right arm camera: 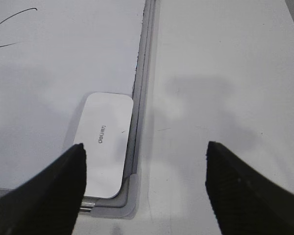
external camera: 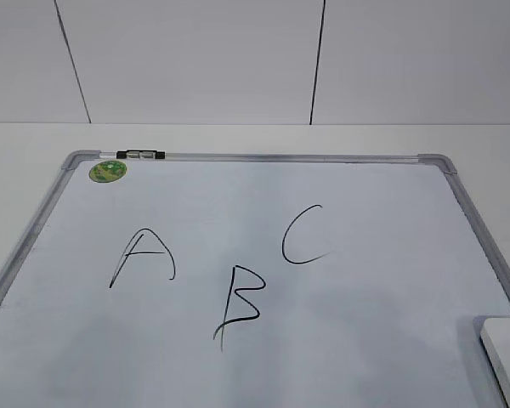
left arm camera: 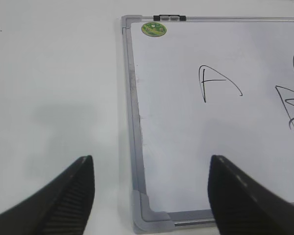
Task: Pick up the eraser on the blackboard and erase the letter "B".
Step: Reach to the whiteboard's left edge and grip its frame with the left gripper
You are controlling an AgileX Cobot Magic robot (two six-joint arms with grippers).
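I see the eraser (right arm camera: pixel 106 142) lying flat on the blackboard (external camera: pixel 340 340), tucked against the frame in its near right corner. My right pincer (right arm camera: pixel 144 188) hangs above that corner, spread wide and empty. My left pincer (left arm camera: pixel 152 196) is just as wide and empty over the near left corner. The letter "B" (external camera: pixel 240 304) sits mid-board, untouched.

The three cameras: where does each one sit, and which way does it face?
Exterior view: from the front, slanting down on the blackboard with "A", the letter "B", "C"; no arm shows.
Left wrist view: above the near left corner; open left tool; shares the green sticker with the exterior.
Right wrist view: above the near right corner; open right tool over the eraser, also in the exterior view.
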